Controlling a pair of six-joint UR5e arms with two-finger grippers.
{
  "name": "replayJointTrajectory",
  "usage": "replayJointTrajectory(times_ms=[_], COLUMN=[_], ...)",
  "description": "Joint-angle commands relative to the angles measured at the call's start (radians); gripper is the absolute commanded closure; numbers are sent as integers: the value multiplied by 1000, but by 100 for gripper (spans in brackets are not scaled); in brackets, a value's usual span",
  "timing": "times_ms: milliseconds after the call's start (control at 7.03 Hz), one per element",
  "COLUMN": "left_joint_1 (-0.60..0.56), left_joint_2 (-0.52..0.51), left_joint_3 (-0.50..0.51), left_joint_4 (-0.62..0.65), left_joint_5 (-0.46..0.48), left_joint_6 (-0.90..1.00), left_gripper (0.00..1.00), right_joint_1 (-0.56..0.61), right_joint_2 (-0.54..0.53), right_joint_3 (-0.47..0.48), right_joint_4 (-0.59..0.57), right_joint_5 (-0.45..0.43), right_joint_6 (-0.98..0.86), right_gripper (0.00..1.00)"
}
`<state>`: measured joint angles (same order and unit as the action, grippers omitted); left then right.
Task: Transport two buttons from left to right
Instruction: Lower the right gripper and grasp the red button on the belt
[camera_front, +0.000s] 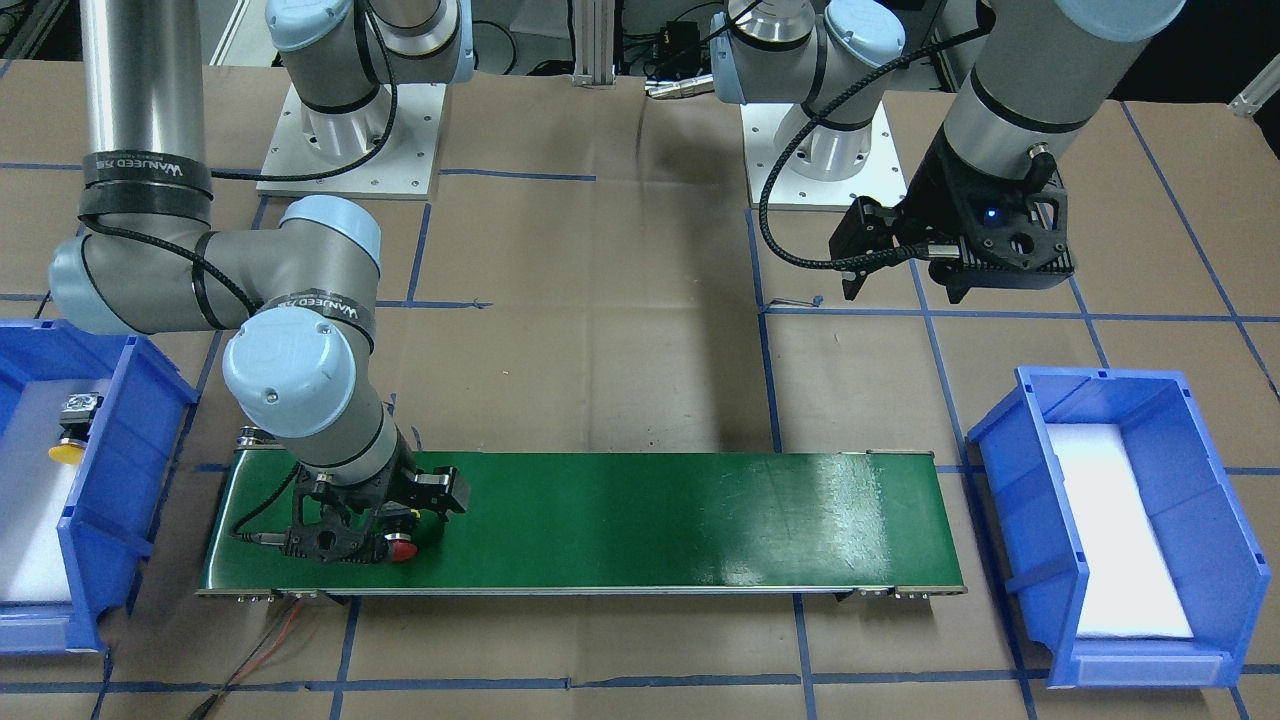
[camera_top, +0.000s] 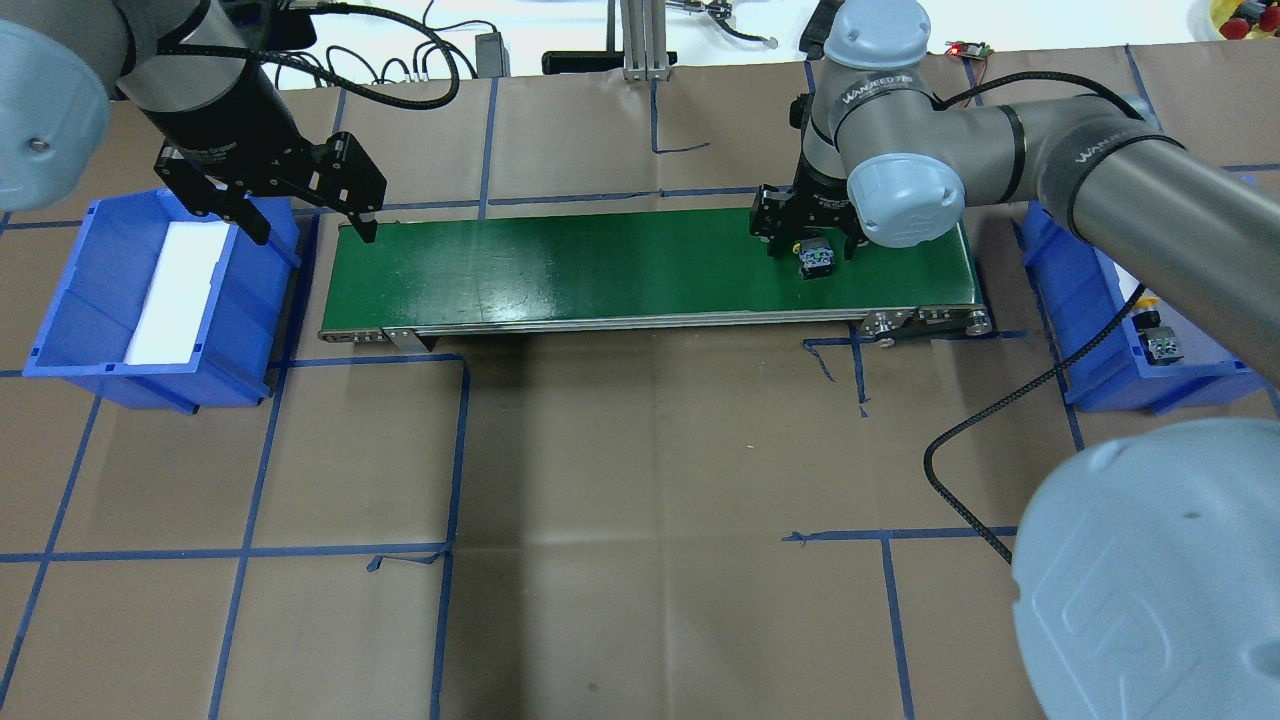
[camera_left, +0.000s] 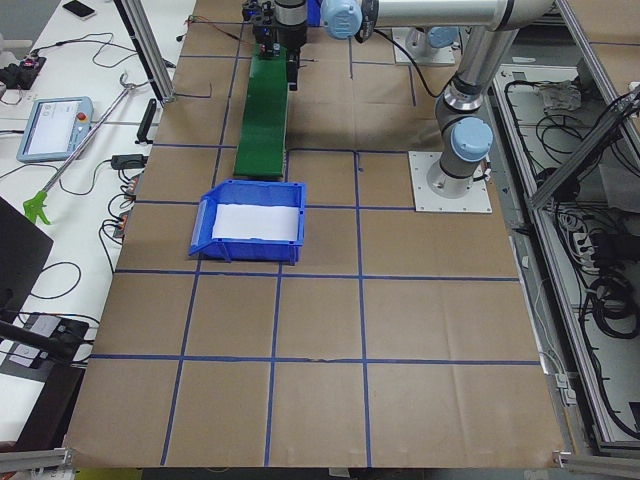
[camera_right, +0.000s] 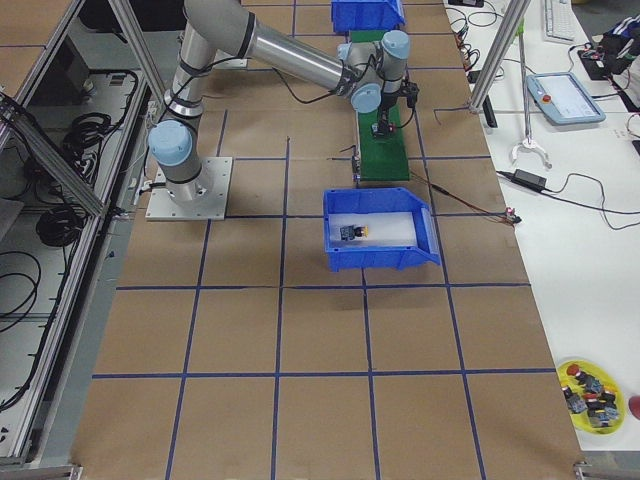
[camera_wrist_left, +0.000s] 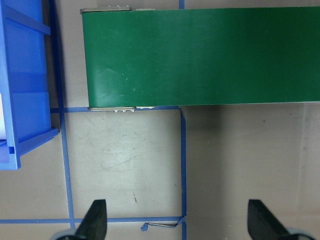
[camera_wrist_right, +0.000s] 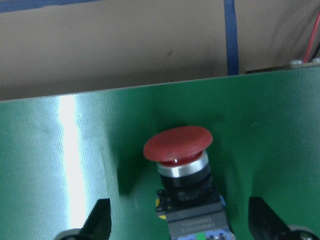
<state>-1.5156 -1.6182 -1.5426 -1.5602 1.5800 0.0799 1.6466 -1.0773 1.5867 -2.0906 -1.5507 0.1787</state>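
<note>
The red-capped button (camera_wrist_right: 178, 145) lies on its side on the green belt (camera_wrist_right: 50, 150), near the belt end on my right; it also shows in the overhead view (camera_top: 815, 257) and the front view (camera_front: 402, 548). My right gripper (camera_wrist_right: 180, 220) is low over it, open, with a finger on each side and a gap to each. The yellow-capped button (camera_front: 72, 432) lies in the blue bin (camera_front: 120, 450) on my right, and shows in the overhead view (camera_top: 1160, 346) too. My left gripper (camera_top: 313, 232) is open and empty above the table beside the belt's other end (camera_wrist_left: 200, 55).
A second blue bin (camera_top: 70, 300) with a white pad stands off the belt's left end. The belt (camera_top: 600, 265) runs across the brown paper table with blue tape lines. A black cable (camera_top: 960, 480) hangs from my right arm.
</note>
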Motion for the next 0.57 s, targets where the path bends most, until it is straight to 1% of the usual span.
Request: replayJointTrajectory(times_ms=[0, 142, 285, 427], left_joint_1=[0, 0, 0, 0], left_joint_2=[1, 1, 1, 1], left_joint_3=[-2, -2, -4, -4], left_joint_4=[0, 0, -1, -1], left_joint_5=[0, 0, 0, 0], left_joint_6=[0, 0, 0, 0], left_gripper=[0, 0, 0, 0], right_joint_1=[-5, -14, -31, -47], right_joint_2=[5, -7, -16, -44], right_joint_3=[-1, 7, -4, -17], right_joint_4=[3, 12, 82, 116], right_joint_5=[-15, -19, -40, -63], right_joint_6=[-5, -34, -44, -63], right_gripper=[43, 68, 89, 95])
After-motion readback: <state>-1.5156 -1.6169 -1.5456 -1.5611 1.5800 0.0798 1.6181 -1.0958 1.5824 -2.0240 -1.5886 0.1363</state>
